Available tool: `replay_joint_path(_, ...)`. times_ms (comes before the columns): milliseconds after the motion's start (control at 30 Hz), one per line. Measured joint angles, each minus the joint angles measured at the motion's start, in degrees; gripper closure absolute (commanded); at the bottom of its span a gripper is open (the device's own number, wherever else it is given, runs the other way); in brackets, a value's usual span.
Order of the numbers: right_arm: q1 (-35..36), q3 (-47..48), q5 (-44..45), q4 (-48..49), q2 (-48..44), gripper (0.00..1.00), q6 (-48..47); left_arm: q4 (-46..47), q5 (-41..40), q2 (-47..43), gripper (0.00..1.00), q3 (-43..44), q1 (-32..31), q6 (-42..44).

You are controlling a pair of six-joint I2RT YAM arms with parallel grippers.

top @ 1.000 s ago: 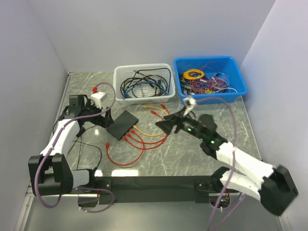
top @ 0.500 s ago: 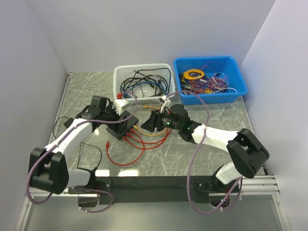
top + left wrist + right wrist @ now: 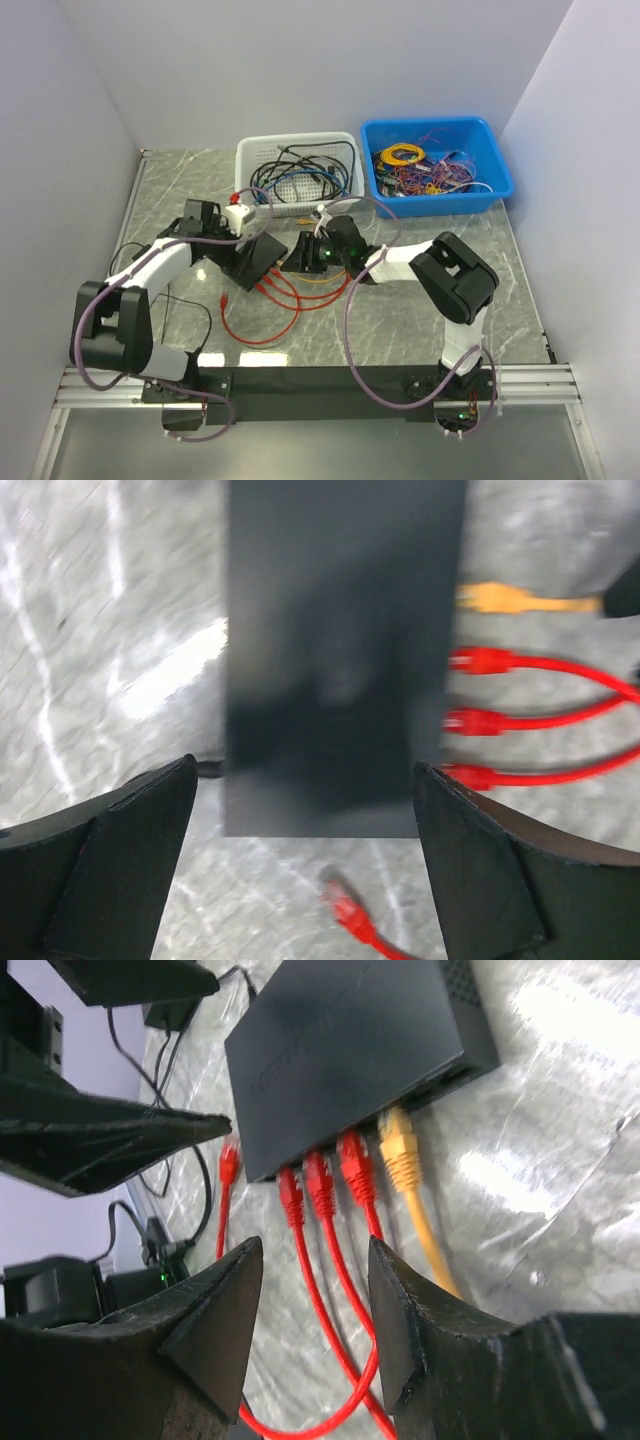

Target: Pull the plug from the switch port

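left wrist cam looks straight down on the switch, a flat matte-black box lying on the grey marbled table. the left gripper has its jaws spread wide, one finger toward each long side of the box at its near end. can't tell if either pad actually touches it, the shot's a bit blurry. along the right edge in that view there's an orange plug, then three red plugs, all seated in ports, with their red cords trailing off to the right. a loose red plug lies on the table just past the near end, not in anything. right wrist cam shows the same port row from the cable side: three reds side by side, with the orange one next to them at the end of the line. the right gripper sits low just in front of those plugs with its jaws apart. the red cords lie on the table below, seen through the gap, and neither finger is pinching anything that i can see; the tips are near the plugs but not on them. in the top external view the two grippers face each other across the switch mid-table. a white mesh basket of dark cables and a blue bin of coloured wires sit side by side at the back.
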Motion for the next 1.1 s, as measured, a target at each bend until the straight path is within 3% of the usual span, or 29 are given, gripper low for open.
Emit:
replay_joint_path(567,-1.5,6.0,1.0,0.6,9.4,0.46,3.9,4.2,-1.0,5.1,0.08,-1.5,2.1,-0.6)
replay_joint_path(1100,-2.6,3.7,-3.7,23.4,19.1,0.61,21.4,4.5,-0.4,5.2,0.08,-1.6,2.1,-0.6)
